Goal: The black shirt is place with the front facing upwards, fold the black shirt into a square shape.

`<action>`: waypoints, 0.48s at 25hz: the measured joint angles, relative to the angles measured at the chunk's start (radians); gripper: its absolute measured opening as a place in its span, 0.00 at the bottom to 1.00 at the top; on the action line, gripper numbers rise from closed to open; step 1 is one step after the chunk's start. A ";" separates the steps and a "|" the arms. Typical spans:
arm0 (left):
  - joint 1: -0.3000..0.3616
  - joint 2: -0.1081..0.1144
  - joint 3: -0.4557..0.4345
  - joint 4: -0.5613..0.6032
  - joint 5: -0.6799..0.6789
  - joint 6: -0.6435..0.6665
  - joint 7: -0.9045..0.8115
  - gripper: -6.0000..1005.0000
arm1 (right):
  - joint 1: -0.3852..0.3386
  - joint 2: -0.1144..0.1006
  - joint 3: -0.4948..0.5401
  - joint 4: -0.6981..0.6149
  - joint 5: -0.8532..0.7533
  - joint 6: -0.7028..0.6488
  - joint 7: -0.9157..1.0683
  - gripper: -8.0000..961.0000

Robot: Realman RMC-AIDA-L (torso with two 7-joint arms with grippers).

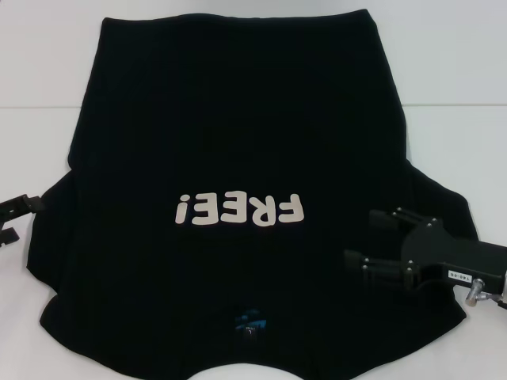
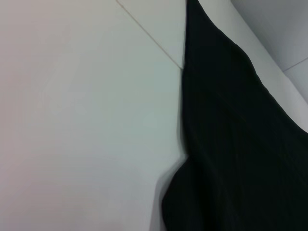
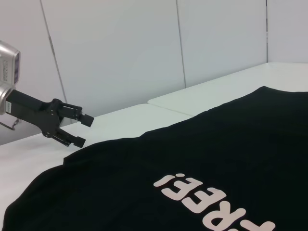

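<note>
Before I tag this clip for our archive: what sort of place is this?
Probably a lab or test bench: a plain white table, bare white wall panels, and only a black shirt between the left gripper and right gripper.

The black shirt [image 3: 207,159] lies spread flat over the white table [image 3: 125,122], filling the lower right of the frame, its cream "FREE!" lettering [image 3: 211,199] near the bottom edge. At the upper left the left gripper [image 3: 82,130] hangs just above the shirt's edge, fingers parted, gripping nothing.
</note>
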 joint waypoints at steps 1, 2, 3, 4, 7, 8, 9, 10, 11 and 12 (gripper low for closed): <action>-0.001 -0.002 0.000 0.000 0.000 -0.001 0.000 0.89 | 0.000 0.000 0.000 0.002 0.000 0.000 0.000 0.98; -0.001 -0.003 0.001 0.000 0.000 -0.002 0.000 0.89 | 0.000 0.000 0.000 0.004 0.000 0.000 0.000 0.98; -0.002 -0.004 0.001 0.000 0.000 -0.002 0.000 0.89 | 0.000 0.000 0.000 0.005 0.000 0.000 0.000 0.98; -0.002 -0.005 0.001 0.000 0.000 -0.002 0.000 0.89 | 0.000 0.000 0.000 0.006 0.000 0.000 0.000 0.98; -0.002 -0.007 0.002 -0.007 -0.001 -0.003 0.001 0.88 | 0.000 0.000 0.000 0.008 0.000 0.000 0.000 0.98; -0.002 -0.008 0.002 -0.012 -0.001 -0.003 0.001 0.88 | 0.000 0.000 0.000 0.008 0.000 0.000 0.000 0.98; -0.002 -0.008 0.002 -0.016 -0.001 -0.003 0.001 0.88 | 0.000 0.000 0.000 0.009 0.000 0.000 0.000 0.98; -0.002 -0.008 0.003 -0.021 -0.001 -0.001 0.001 0.88 | 0.000 0.000 0.000 0.009 0.000 0.000 0.000 0.98; -0.002 -0.009 0.007 -0.024 -0.001 0.002 0.001 0.88 | 0.000 0.000 0.000 0.009 0.000 0.000 0.000 0.98; -0.004 -0.010 0.011 -0.025 -0.001 0.005 0.001 0.88 | 0.000 0.000 0.000 0.009 0.000 0.000 0.000 0.98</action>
